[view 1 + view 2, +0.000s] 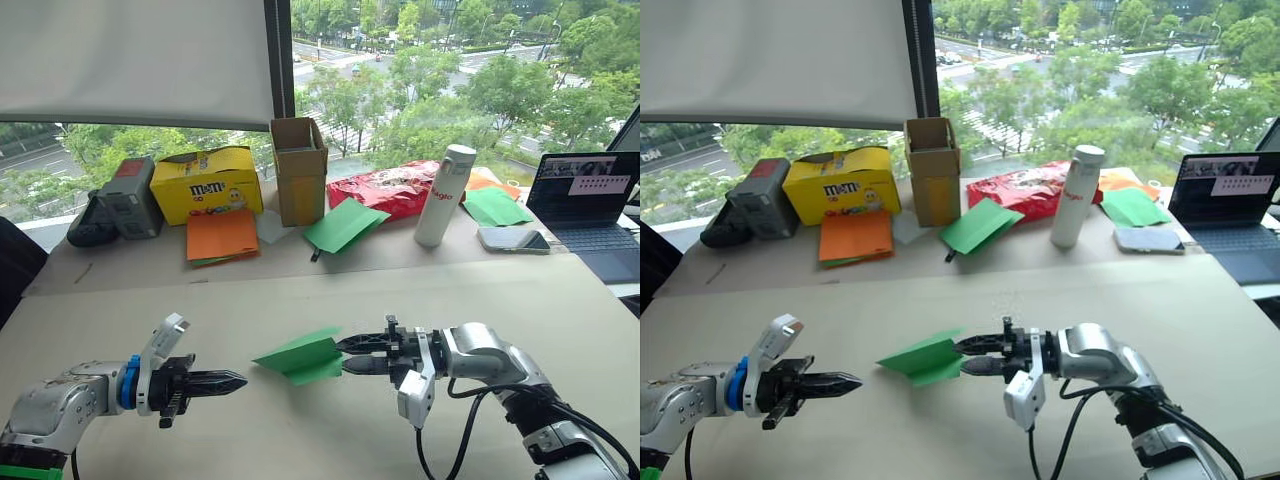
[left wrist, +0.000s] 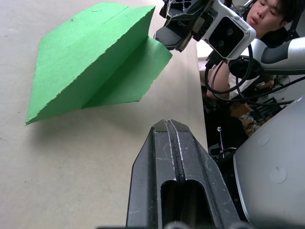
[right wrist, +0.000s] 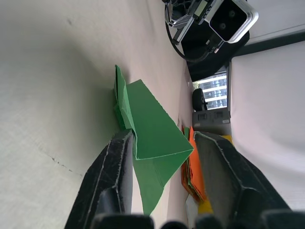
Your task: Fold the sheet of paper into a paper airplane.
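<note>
The paper airplane point(image 1: 300, 357) is a bright green layered wedge lying on the beige table point(image 1: 300, 440), with its pointed tip toward my left arm. My right gripper point(image 1: 345, 356) is open, one finger on each side of the wedge's wide rear end point(image 3: 152, 133). The right wrist view shows one finger point(image 3: 116, 162) close against the paper and the other point(image 3: 224, 162) well off it. My left gripper point(image 1: 238, 380) is shut and empty. It lies low over the table, a short way from the tip point(image 2: 28, 119) and pointing toward it.
Along the back of the table are orange sheets point(image 1: 222, 236), a flat green sheet point(image 1: 343, 225), a cardboard box point(image 1: 298, 170), a yellow box point(image 1: 205, 183), a red bag point(image 1: 395, 187), a white bottle point(image 1: 445, 195), a phone point(image 1: 513, 240) and a laptop point(image 1: 585, 200). A person point(image 2: 267, 14) is behind me.
</note>
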### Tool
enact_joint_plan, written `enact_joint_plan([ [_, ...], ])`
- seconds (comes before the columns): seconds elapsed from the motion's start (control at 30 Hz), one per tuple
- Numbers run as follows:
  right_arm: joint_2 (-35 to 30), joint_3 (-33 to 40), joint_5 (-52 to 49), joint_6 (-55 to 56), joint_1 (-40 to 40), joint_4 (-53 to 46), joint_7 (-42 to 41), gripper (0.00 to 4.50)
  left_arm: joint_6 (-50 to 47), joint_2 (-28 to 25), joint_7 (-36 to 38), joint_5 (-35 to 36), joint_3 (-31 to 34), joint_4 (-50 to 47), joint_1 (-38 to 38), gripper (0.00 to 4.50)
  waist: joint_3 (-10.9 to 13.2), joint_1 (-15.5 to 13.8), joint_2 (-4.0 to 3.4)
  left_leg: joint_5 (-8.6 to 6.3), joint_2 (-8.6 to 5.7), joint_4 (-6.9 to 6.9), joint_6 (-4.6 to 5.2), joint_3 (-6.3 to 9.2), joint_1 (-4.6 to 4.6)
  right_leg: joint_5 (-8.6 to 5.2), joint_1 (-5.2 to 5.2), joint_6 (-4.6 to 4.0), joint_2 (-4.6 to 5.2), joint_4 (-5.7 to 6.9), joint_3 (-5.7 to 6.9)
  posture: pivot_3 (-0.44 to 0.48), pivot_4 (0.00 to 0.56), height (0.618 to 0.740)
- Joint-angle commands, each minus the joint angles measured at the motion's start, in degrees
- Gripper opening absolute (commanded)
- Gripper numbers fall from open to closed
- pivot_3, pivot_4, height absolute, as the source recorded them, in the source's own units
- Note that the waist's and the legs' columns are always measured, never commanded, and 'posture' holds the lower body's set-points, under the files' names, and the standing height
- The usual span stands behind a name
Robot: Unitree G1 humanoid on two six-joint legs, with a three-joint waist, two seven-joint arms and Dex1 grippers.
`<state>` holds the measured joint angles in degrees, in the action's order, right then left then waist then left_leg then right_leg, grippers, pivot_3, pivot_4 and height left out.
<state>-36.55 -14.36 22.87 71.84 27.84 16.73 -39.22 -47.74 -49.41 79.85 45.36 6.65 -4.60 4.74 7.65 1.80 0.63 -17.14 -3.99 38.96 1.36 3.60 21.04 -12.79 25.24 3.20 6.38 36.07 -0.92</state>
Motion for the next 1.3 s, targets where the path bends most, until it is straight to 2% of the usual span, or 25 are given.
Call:
enact_joint_plan([
  [0.03, -4.8, 1.3, -3.9, -0.7, -0.5, -3.1, 1.6, 3.74, -0.5, -0.7, 1.0, 1.3, 0.7, -0.9, 0.7, 0.00, 0.0, 0.0, 0.02, -0.01, 0.00, 0.01, 0.01, 0.00, 0.00, 0.00, -0.02, 0.00, -0.01, -0.01, 0.01, 0.000, 0.150, 0.740],
  [0.1, -8.9, 1.5, -5.7, -2.4, -0.8, -3.6, 1.0, 4.40, -0.4, -0.1, 0.7, 1.3, 0.5, -1.4, 0.7, 0.00, 0.0, -0.1, 0.03, -0.01, 0.00, 0.01, 0.03, 0.00, 0.00, 0.00, -0.03, 0.00, 0.01, -0.03, 0.00, 0.000, 0.150, 0.740],
  [0.17, -12.0, 1.3, -8.6, -7.0, -1.3, -3.3, -0.6, 4.46, 0.0, 0.8, 0.1, 1.3, 0.2, -1.9, 0.9, 0.00, 0.0, -0.2, 0.04, -0.03, 0.00, 0.02, 0.05, 0.00, -0.01, 0.00, -0.06, 0.00, 0.02, -0.04, 0.00, 0.000, 0.150, 0.740],
  [0.23, -13.0, -0.3, -15.4, -16.6, -2.2, -4.8, -4.3, 4.46, 0.2, 1.9, -0.6, 1.2, -0.3, -2.2, 1.2, 0.00, 0.0, -0.3, 0.06, -0.03, 0.01, 0.04, 0.07, -0.02, -0.02, 0.00, -0.10, 0.00, 0.02, -0.05, -0.01, 0.000, 0.150, 0.740],
  [0.3, -11.6, -1.8, -23.5, -29.1, -2.8, -9.5, -8.2, 4.46, 0.3, 2.9, -1.1, 1.0, -0.7, -2.7, 1.4, 0.00, 0.0, -0.2, 0.08, -0.04, 0.08, 0.05, 0.08, -0.05, -0.02, 0.00, -0.13, -0.01, 0.00, -0.04, -0.02, 0.000, 0.150, 0.740],
  [0.37, -8.7, -2.5, -27.0, -40.8, -2.3, -14.2, -9.9, 4.46, 0.5, 3.6, -1.5, 0.6, -1.2, -3.1, 1.5, 0.00, 0.0, 0.1, 0.09, -0.06, 0.27, 0.05, 0.12, -0.12, 0.00, 0.04, -0.14, -0.07, -0.08, -0.06, -0.07, 0.000, 0.150, 0.740],
  [0.43, -5.9, -3.3, -31.1, -51.3, -2.1, -18.6, -11.7, 3.92, 1.4, 4.0, -1.9, -0.2, -1.8, -3.3, 1.5, 0.00, 0.0, 0.2, 0.09, -0.07, 0.39, 0.05, 0.13, -0.17, 0.00, 0.08, -0.13, -0.13, -0.18, -0.06, -0.09, 0.000, 0.150, 0.740],
  [0.53, -1.3, -4.4, -31.2, -59.9, -1.8, -20.6, -11.8, 2.96, 5.8, 5.6, -4.4, -3.2, -1.8, -3.3, 1.4, 0.00, 0.0, -0.2, 0.09, -0.07, 0.38, 0.06, 0.14, -0.16, 0.01, 0.08, -0.10, -0.13, -0.18, -0.07, -0.08, 0.000, 0.150, 0.740],
  [0.7, 3.3, -5.5, -30.1, -69.4, -4.3, -21.6, -11.7, 1.25, 7.7, 5.1, -5.0, -4.2, -1.1, -3.5, 0.7, 0.00, 0.0, -1.3, 0.10, -0.08, 0.32, 0.13, 0.15, -0.16, 0.05, 0.08, -0.08, -0.13, -0.15, -0.11, -0.07, 0.000, 0.150, 0.740],
  [0.8, 4.3, -5.8, -29.8, -70.0, -7.3, -22.2, -13.0, 0.18, 8.3, 4.5, -4.8, -4.8, -1.2, -3.6, -0.1, 0.00, 0.0, -1.4, 0.10, -0.08, 0.31, 0.13, 0.14, -0.14, 0.05, 0.08, -0.08, -0.13, -0.14, -0.11, -0.04, 0.000, 0.150, 0.740],
  [1.03, 6.0, -7.3, -28.2, -60.5, -16.1, -26.2, -14.4, 0.08, 7.8, 1.1, -3.6, -4.5, -0.2, -3.2, -0.7, 0.00, 0.0, -1.1, 0.11, -0.07, 0.34, 0.13, 0.13, -0.15, 0.02, 0.08, -0.07, -0.12, -0.18, -0.06, -0.04, 0.000, 0.150, 0.740],
  [1.3, 7.1, -9.5, -20.5, -54.5, -20.6, -24.9, -10.9, 0.08, 6.2, -3.2, -0.4, -3.9, -0.7, -1.2, 1.0, 0.00, 0.1, -1.0, 0.12, -0.06, 0.32, 0.13, 0.11, -0.16, -0.01, 0.08, -0.07, -0.12, -0.20, -0.02, -0.03, 0.000, 0.150, 0.740],
])
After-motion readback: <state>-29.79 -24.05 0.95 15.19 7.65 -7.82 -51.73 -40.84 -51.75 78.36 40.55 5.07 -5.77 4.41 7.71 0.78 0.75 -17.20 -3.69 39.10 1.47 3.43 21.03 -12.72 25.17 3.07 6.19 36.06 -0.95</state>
